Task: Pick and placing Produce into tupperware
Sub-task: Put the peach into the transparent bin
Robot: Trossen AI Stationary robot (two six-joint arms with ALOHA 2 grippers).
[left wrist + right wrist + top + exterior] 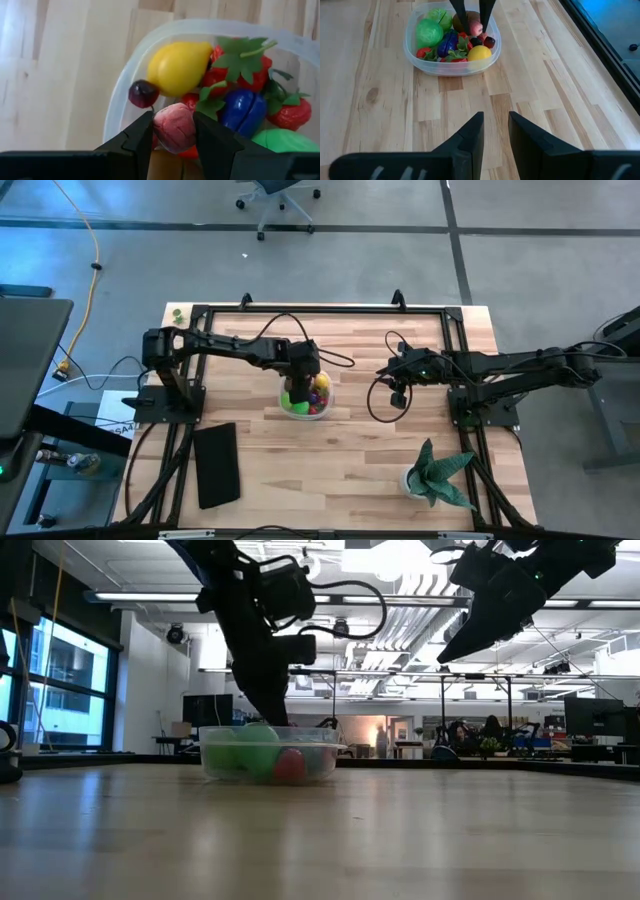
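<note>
Clear plastic is showing nearly the whole load of produce (pixel 451 40) sitting inside the tupperware (pixel 308 407), which is resting near the middle of the desk (pixel 340 470). The left gripper (pixel 172 132) is reaching down into the tub, its fingers (pixel 137 137) pinching a small pinkish-red fruit (pixel 174 129) just above the pile, beside a yellow pear (pixel 177 67) and a dark cherry (pixel 143 93). The right gripper (pixel 495 132) is hanging in the air well apart from the tub, its fingers narrowly parted and holding nothing. Judging by the bare wood around the tub, the job is looking almost finished: the pinched fruit is waiting to be let go, and one small piece (pixel 176 313) may be lying at the desk's far left corner.
</note>
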